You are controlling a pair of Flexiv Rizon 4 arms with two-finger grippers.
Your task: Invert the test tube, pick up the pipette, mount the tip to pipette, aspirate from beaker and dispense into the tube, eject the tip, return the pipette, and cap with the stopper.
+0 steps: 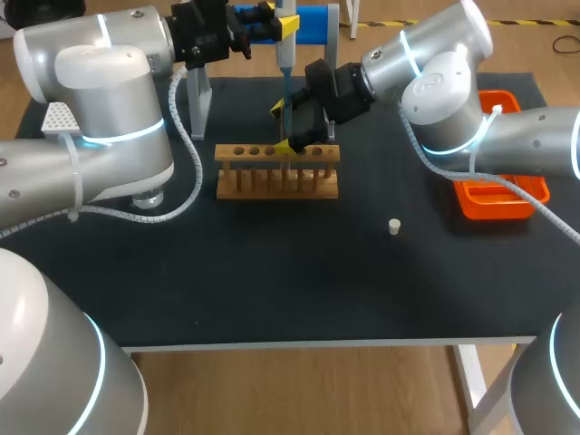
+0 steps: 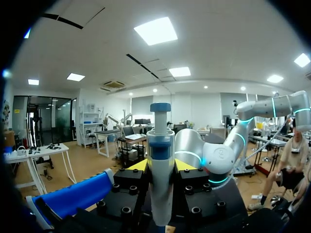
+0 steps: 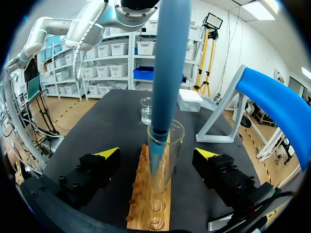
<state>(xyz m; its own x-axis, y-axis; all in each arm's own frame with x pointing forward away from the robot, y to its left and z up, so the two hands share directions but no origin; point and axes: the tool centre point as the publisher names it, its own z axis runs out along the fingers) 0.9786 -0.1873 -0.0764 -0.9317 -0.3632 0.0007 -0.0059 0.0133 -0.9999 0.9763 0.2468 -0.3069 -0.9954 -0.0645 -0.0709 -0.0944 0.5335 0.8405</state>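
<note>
On the black desk the wooden rack holds the test tube upright, with the blue tip lowered into its mouth. The left gripper is clamped on the pipette, and the right gripper stands apart, a finger on either side of the tube. I judge that dispensing goes best with the tip plumb, centred and off the glass.

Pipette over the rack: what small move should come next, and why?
Probably dispense now, holding the pipette steady: the left gripper is shut on it, and its blue tip sits inside the test tube, with the right gripper open on either side.
</note>
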